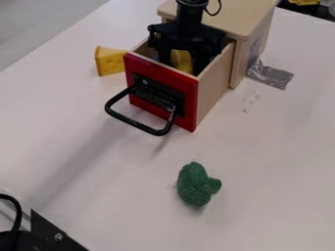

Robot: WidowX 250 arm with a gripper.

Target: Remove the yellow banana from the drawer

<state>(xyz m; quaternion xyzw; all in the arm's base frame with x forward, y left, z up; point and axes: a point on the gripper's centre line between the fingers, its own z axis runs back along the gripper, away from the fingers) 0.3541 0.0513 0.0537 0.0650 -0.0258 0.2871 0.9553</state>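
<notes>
One yellow banana (181,60): sat inside the open drawer, partly hidden, showing between the fingers of the gripper.
Gripper (182,64): hung down into the drawer from the top edge of the view, its fingers spread apart, one on either side of the banana; whether either touched it could not be told.
Drawer (213,79): stood pulled out of the cabinet, its red front (186,100) facing the lower left.
Handle (158,133): black, looped outward from the red front.
Cabinet (246,15): pale wood, behind the drawer.
Cheese wedge (108,62): yellow, on the table just beside the drawer, at its left in the view.
Silver tape (274,77): stuck down at the foot of the cabinet, on the right.
Broccoli (195,185): green, lay on the white table (91,162), apart from the drawer.
Black bracket (51,232): at the lower left corner, near a black cable (17,212).
</notes>
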